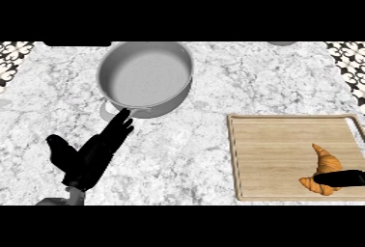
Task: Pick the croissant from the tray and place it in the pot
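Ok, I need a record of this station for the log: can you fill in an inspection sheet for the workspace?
Surface: white-grey marble counter.
Job's things: grey pot at far left, empty; wooden tray at right; croissant on the tray, near its front right corner.
Clutter: black object at the far edge, left, and grey round thing at the far edge right of centre, both cut off by the view.
Hands: left hand open, fingers straight, tips at the pot's near side; right hand comes in from the right edge and lies across the croissant's lower end, grip cannot be told.
Cables: nothing seen.
Surroundings: patterned tiles at the far corners.
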